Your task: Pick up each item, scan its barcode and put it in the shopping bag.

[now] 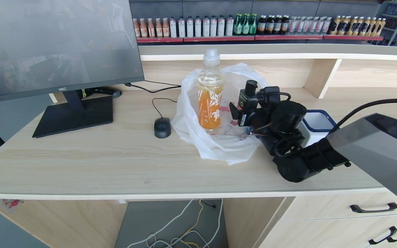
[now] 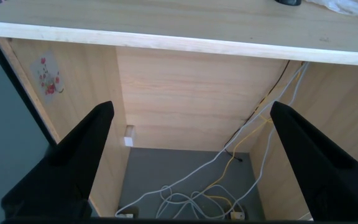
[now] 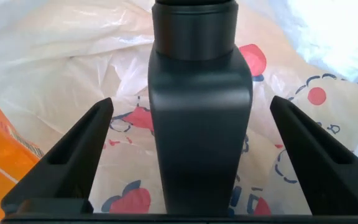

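The pale wooden counter runs across the whole scene, with a long shelf of bottled drinks along the wall behind it. A dark monitor stands on the counter's left part on a flat black foot. Near the middle of the counter sits the white plastic shopping bag, slumped open, with red and blue print on its inner wall. 1 orange drink bottle stands upright in the bag's mouth, the plastic gathered around its base. The right gripper is held at the bag's right side, aimed into the opening; its 2 fingers stand wide apart. A dark bottle-shaped item, with a round cap above a squarish body, sits between them with a clear gap on either side, so it is not clamped, and the bag's printed plastic lies right behind it. The left gripper hangs low in front of the counter's front edge, facing the open recess beneath; its fingers are likewise spread wide with nothing between them. Behind the right arm a white tub with a blue rim rests on the counter. A black mouse lies just left of the bag. Loose white and yellow cables trail across the floor of the recess.
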Robot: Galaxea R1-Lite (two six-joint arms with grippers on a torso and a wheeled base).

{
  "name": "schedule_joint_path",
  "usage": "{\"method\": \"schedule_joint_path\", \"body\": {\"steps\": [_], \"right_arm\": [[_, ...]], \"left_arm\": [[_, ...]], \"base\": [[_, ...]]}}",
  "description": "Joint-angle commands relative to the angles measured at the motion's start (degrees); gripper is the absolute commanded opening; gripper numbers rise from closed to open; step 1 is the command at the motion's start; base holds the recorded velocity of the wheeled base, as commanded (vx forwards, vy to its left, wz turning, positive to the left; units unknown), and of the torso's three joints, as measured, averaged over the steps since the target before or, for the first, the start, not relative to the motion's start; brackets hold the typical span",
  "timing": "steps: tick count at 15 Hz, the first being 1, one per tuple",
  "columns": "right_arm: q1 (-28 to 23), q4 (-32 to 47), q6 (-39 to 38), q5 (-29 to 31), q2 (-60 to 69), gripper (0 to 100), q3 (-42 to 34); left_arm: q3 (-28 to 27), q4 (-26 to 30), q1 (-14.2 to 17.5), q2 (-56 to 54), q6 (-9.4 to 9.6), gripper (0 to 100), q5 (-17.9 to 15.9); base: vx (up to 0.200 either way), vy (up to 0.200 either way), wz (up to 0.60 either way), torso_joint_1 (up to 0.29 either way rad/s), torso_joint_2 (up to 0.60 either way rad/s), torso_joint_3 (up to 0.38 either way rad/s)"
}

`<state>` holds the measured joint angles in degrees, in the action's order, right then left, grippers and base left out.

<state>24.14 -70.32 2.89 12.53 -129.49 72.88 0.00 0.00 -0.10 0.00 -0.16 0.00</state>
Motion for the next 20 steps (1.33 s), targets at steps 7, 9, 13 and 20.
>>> {"method": "schedule_joint_path", "body": {"steps": [7,9,13,20], "right_arm": [[0.3,-1.9,0.5,1.2,15.7,100,-8.1],[1.1,-1.9,0.5,1.2,24.4,100,-15.9],[3.2,-1.5,0.8,1.8,46.5,100,-37.9],[3.2,-1.2,0.5,1.7,71.4,100,-67.1]], "left_arm": [[0.0,0.0,0.1,0.0,-0.02,100,0.0],[0.0,0.0,0.1,0.0,-0.02,100,0.0],[0.0,0.0,0.0,0.0,-0.02,100,0.0],[0.0,0.0,0.0,0.0,-0.02,100,0.0]], "base": [[0.000,0.000,0.00,0.000,0.00,0.000],[0.000,0.000,0.00,0.000,0.00,0.000],[0.000,0.000,0.00,0.000,0.00,0.000],[0.000,0.000,0.00,0.000,0.00,0.000]]}}
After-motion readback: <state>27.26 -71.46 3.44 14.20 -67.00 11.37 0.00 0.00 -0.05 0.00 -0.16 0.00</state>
